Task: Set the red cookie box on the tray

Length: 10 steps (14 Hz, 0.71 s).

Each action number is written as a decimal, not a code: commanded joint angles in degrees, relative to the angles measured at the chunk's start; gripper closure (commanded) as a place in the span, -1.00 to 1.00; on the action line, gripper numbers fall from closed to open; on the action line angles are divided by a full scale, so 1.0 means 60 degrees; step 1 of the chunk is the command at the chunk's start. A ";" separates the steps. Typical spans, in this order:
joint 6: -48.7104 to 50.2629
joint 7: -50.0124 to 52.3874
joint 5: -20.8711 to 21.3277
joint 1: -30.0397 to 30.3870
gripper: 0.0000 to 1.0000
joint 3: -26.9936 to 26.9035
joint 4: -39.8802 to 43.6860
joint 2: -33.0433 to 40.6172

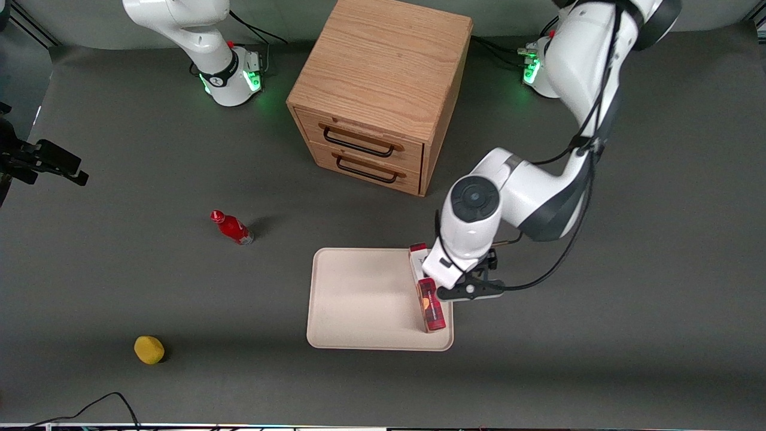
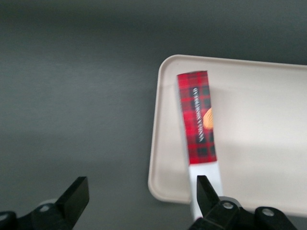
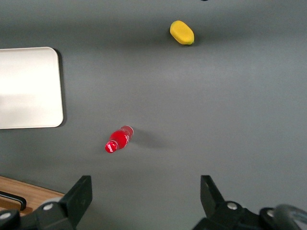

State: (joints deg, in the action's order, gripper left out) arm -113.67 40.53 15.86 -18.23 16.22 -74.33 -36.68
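One yellow lump (image 1: 149, 349), one red cookie box (image 1: 432, 304) on one tray (image 1: 359, 299), tool (image 2: 139, 196) wide open, empty.

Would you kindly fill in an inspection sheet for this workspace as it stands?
Surface: dark grey table.
Job's things: red cookie box lies on the tray, along its edge toward the working arm.
Clutter: red bottle, yellow object, wooden drawer cabinet.
Hand: left hand open above the tray's edge, one finger over the box's white end.
Cables: black cable at the table's near edge.
Surroundings: another white robot arm.
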 commanded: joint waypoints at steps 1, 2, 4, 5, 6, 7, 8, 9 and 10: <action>0.0236 -0.1448 -0.0634 0.0810 -1.00 -0.0052 -0.2651 0.2488; 0.0543 -0.1801 -0.0853 0.0987 -1.00 -0.0081 -0.3062 0.3118; 0.1202 -0.2430 -0.0928 0.1309 -1.00 -0.0315 -0.3417 0.4029; 0.1553 -0.2855 -0.0943 0.1499 -0.99 -0.0432 -0.3505 0.4425; 0.1847 -0.3120 -0.1059 0.1718 -0.99 -0.0491 -0.3564 0.4762; 0.2053 -0.3413 -0.1307 0.1996 -0.99 -0.0550 -0.3594 0.5055; 0.2185 -0.3836 -0.1542 0.2391 -0.99 -0.0579 -0.3637 0.5290; 0.2245 -0.4537 -0.1703 0.2743 -0.99 -0.0783 -0.3783 0.5525; 0.2231 -0.5341 -0.1995 0.2862 -0.99 -0.1176 -0.4118 0.5832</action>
State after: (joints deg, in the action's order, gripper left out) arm -99.92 16.23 7.16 -3.72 11.70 -93.99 -6.01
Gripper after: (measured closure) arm 0.000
